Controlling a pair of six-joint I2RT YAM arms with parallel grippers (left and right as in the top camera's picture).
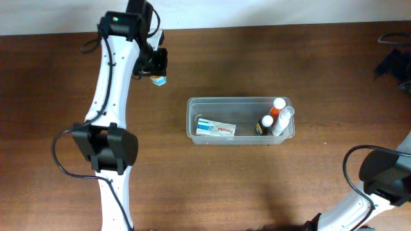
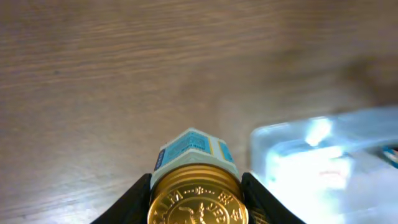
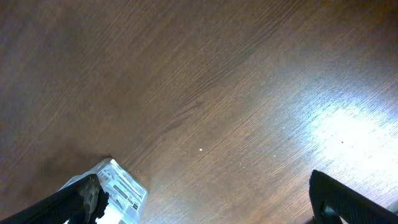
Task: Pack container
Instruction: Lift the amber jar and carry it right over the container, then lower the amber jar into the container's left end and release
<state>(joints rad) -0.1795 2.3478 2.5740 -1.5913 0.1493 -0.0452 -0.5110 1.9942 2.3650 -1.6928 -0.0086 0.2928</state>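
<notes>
Left arm [image 1: 110, 70] and right arm [image 1: 350, 206]: white links, black joints.
Your left carries a looped black cable [image 1: 56, 154] and a green light [image 1: 116, 18]; your right end effector [image 3: 205, 205] has black fingers [image 3: 348, 202].

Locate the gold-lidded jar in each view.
Overhead: jar upper left, beyond the tub's left end.
Left wrist: bottom centre, lid facing the camera, gripped in the left claw.
Right wrist: not in it; mostly table.
Shared landmark: the tub, centre overhead, right edge in left wrist.
</notes>
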